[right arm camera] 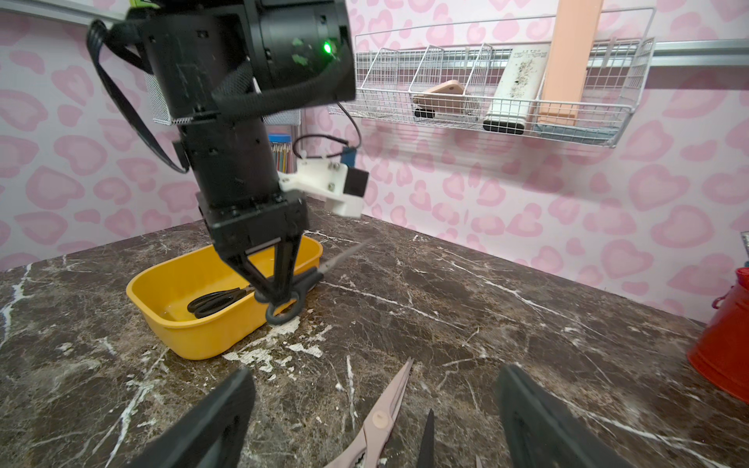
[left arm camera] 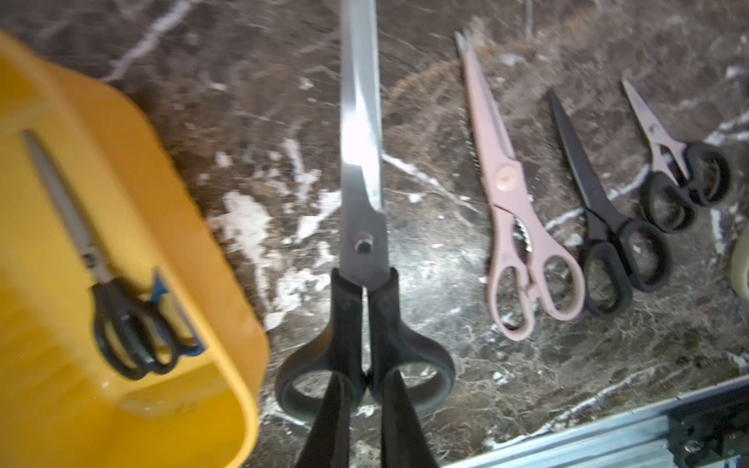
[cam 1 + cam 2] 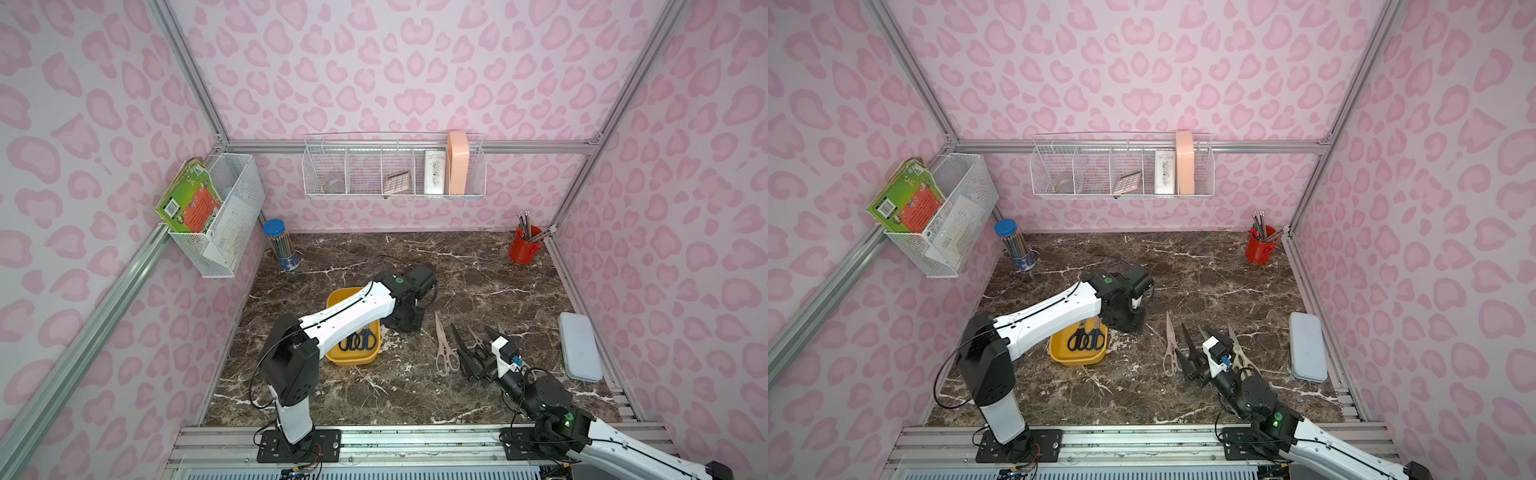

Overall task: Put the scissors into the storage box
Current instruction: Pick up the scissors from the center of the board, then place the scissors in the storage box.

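The left gripper (image 2: 367, 383) pinches the black scissors (image 2: 362, 243) by the handles, blades pointing away from its fingers, the storage box (image 2: 133, 170) just alongside; the right gripper (image 1: 377, 375) gapes wide.

We note even, diffuse light in both top views; shadows faint, walls (image 3: 415, 62) stretched toward edges. Left wrist view motion-blurred, glare on the scissors (image 2: 362, 227). Right gripper (image 1: 377, 375) out of focus.
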Controlling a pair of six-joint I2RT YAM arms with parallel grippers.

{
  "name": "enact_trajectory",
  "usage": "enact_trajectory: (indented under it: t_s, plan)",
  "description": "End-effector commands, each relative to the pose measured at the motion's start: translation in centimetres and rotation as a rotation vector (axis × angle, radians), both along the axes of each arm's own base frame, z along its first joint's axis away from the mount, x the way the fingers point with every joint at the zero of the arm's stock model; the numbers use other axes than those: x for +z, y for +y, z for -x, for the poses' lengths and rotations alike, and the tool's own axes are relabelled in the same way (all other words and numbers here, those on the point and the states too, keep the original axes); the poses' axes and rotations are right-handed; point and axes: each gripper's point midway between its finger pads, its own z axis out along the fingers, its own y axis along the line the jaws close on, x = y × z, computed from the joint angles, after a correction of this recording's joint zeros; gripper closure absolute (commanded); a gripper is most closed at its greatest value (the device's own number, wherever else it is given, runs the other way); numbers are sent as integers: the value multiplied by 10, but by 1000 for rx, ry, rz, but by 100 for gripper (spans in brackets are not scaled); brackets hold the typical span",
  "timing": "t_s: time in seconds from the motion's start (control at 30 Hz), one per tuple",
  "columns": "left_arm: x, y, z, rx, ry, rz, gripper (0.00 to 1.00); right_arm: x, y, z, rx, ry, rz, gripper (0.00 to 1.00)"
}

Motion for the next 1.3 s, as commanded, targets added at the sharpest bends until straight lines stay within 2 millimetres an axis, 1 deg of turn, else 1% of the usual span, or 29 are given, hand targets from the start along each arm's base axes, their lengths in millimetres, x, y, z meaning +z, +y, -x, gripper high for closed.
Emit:
enact_trajectory:
  t_s: [0.0, 0.07, 0.13, 0.2, 0.3, 0.37, 0.5, 0.57, 0.7, 0.73, 0.83, 0.93, 1.03, 1.07, 1.17, 1.27]
  plan:
    - [3, 56, 2, 71, 7, -82, 100, -14, 1, 0, 5, 6, 15, 5]
    - [0, 85, 0, 132, 10, -80, 100, -15, 3, 1, 15, 8, 22, 5]
    - [-7, 111, 1, 182, 29, -82, 100, -18, 8, 3, 39, 10, 43, 5]
    - [-16, 129, 3, 222, 65, -78, 100, -23, 13, 2, 47, 29, 73, 5]
    - [-28, 146, 6, 257, 97, -69, 100, -30, 20, 0, 57, 56, 116, 5]
    - [-37, 152, 7, 271, 122, -57, 100, -32, 22, -1, 61, 65, 127, 5]
    - [-58, 168, 9, 296, 178, -113, 100, -31, 22, 0, 65, 62, 123, 5]
    - [-67, 170, 9, 302, 200, -109, 100, -30, 20, 0, 60, 56, 114, 5]
    - [-73, 177, 3, 295, 196, -154, 100, -24, 14, 0, 44, 38, 79, 4]
    - [-74, 178, 1, 295, 192, -163, 99, -23, 13, 1, 43, 32, 70, 4]
    - [-78, 181, -3, 299, 197, -186, 85, -19, 8, 0, 28, 23, 50, 4]
    - [-78, 180, -6, 310, 196, -186, 74, -19, 6, 0, 21, 19, 42, 3]
    - [-69, 184, -8, 326, 170, -201, 72, -20, 6, -1, 13, 23, 46, 3]
    - [-66, 184, -9, 329, 158, -200, 70, -21, 6, -1, 13, 24, 47, 3]
    - [-48, 188, -13, 339, 107, -203, 70, -24, 7, -4, 6, 41, 60, 1]
    - [-20, 192, -16, 365, 11, -184, 70, -30, 8, -12, -12, 85, 72, 1]
